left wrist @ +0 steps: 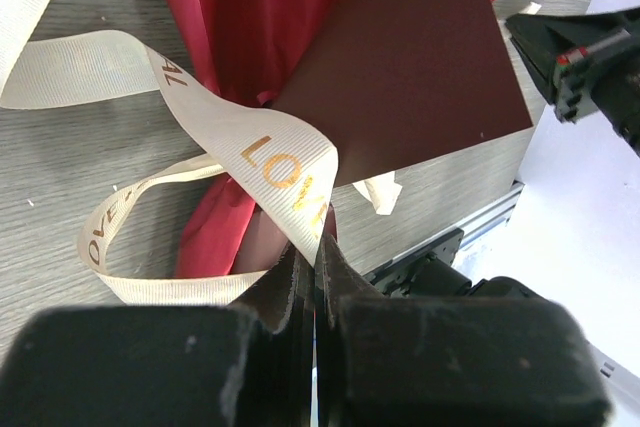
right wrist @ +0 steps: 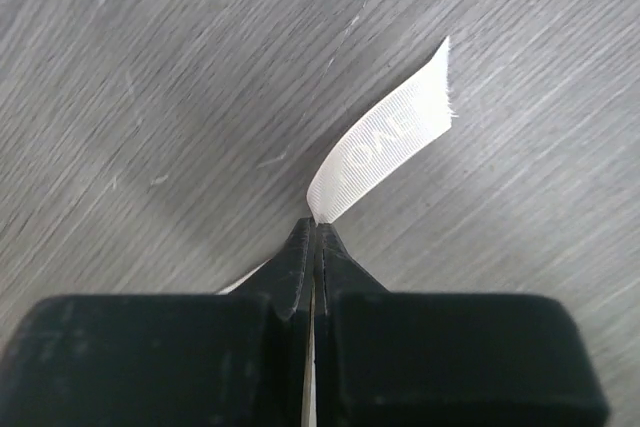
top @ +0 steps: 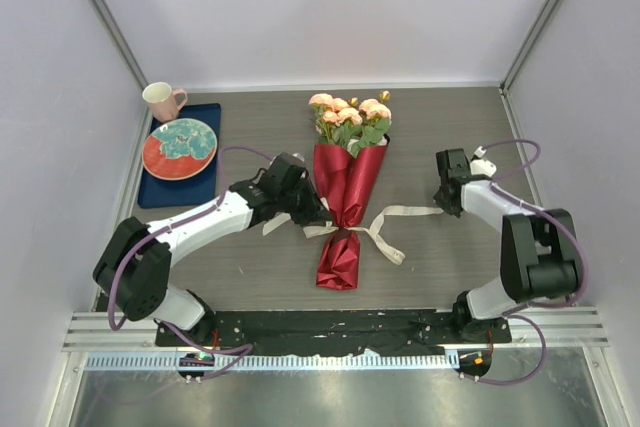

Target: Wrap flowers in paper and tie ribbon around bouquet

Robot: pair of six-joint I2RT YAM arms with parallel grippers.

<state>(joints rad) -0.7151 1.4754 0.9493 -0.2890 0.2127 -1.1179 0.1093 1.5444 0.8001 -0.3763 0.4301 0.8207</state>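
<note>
The bouquet lies mid-table: pink-peach flowers (top: 350, 115) at the far end, deep-red paper (top: 347, 187) coned around the stems. A cream ribbon (top: 390, 222) crosses the narrow waist of the paper, with loops and tails on both sides. My left gripper (top: 312, 209) sits just left of the waist, shut on the ribbon (left wrist: 275, 162), whose printed loop runs into the jaws. My right gripper (top: 447, 205) is at the right end of the ribbon, shut on its free end (right wrist: 385, 152) just above the table.
A dark blue tray (top: 180, 187) at the back left holds a red-and-teal plate (top: 180, 147) and a pink mug (top: 163, 100). White walls stand on the left, back and right. A black rail (top: 330, 327) runs along the near edge.
</note>
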